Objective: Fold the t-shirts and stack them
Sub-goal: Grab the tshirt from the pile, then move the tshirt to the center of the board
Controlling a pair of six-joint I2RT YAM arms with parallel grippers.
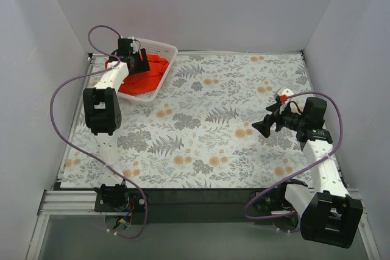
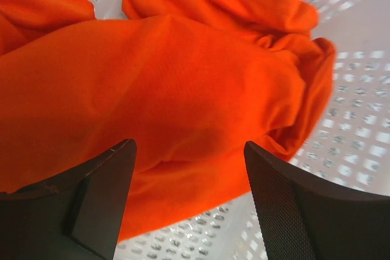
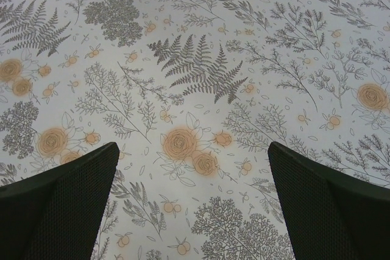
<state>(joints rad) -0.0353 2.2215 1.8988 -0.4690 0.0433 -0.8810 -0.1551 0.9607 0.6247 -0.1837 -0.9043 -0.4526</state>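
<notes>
The left arm (image 1: 102, 111) and right arm (image 1: 320, 168), at the near edge of the table (image 1: 201, 89), have white links, black joint housings and looping purple cables (image 1: 51, 106). Their black fingers (image 3: 58, 211) are mesh-textured.

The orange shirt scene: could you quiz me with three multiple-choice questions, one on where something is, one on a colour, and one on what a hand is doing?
1. Where is the t-shirt?
A. folded in a neat stack
B. crumpled in the white basket
C. hanging on a hook

2. What colour is the t-shirt?
A. blue
B. green
C. orange-red

3. How is the right hand?
A. open, holding nothing
B. shut on cloth
C. shut on a cup

Answers:
1 B: the top view shows it bunched inside the basket, under the left hand.
2 C: it is bright orange-red in both views that show it.
3 A: it gapes wide above the flowered table, with nothing in it.
</notes>
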